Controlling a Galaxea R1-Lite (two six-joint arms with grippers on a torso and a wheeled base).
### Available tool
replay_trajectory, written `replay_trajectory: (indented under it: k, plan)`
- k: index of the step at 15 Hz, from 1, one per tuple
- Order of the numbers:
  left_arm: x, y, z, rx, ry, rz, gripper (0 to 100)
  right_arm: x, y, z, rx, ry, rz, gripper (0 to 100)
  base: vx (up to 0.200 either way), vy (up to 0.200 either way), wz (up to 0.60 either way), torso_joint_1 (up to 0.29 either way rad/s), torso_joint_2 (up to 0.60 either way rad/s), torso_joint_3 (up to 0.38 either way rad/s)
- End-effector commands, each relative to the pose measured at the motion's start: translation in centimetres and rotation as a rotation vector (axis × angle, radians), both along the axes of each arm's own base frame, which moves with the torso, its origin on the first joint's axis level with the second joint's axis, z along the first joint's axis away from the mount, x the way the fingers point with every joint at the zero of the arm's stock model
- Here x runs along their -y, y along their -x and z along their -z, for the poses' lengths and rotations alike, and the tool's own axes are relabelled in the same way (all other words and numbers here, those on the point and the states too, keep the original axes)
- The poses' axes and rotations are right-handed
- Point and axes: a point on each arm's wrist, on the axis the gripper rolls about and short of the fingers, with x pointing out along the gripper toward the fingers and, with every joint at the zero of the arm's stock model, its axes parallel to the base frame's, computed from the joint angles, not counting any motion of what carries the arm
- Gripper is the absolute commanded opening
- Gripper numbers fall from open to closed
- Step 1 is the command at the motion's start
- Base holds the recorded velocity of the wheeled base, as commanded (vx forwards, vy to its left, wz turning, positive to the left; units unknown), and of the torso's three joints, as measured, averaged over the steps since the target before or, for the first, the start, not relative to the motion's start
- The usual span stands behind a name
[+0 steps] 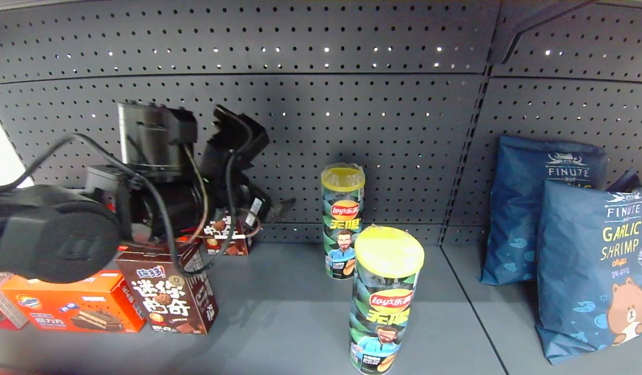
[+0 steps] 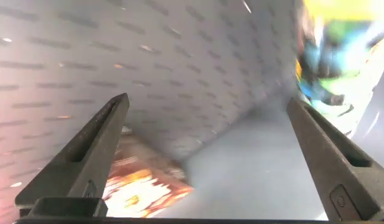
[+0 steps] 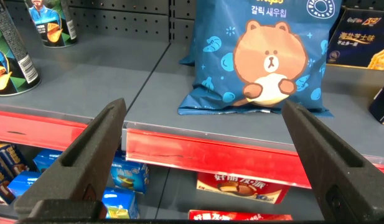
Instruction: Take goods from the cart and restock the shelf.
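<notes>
A grey shelf (image 1: 294,317) backed by dark pegboard (image 1: 383,109) carries the goods. Toward its rear left, the left gripper (image 2: 208,99) hangs with fingers spread wide, clasping nothing. A brown box (image 1: 226,237) lies just under it, seemingly standing free on the shelf, though that view is blurred. A front brown box (image 1: 167,291) and an orange box (image 1: 73,310) line the front left edge. Two cans (image 1: 386,299) stand mid-shelf, with blue bags (image 1: 594,276) at the right. The right gripper (image 3: 205,104), fingers likewise apart and empty, hovers off the shelf's front edge, before its red strip (image 3: 204,152).
</notes>
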Motion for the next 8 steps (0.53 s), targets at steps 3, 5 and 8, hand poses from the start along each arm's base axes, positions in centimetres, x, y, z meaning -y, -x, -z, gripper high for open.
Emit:
replay_trajectory:
  k: [3, 5, 8]
  plan:
    - [-6.1, 9.0, -7.6, 0.212, 0.196, -0.107, 100, 0.0, 0.0, 0.0, -0.002, 0.0, 0.0, 100, 0.0, 0.0, 0.0, 0.0, 0.0, 0.0]
    - [-9.9, 13.5, -9.0, 0.317, 0.236, -0.229, 100, 0.0, 0.0, 0.0, -0.002, 0.001, 0.0, 100, 0.0, 0.0, 0.0, 0.0, 0.0, 0.0]
    - [-11.9, 22.6, -4.9, 0.299, 0.239, -0.27, 100, 0.0, 0.0, 0.0, 0.0, 0.001, 0.0, 100, 0.0, 0.0, 0.0, 0.0, 0.0, 0.0]
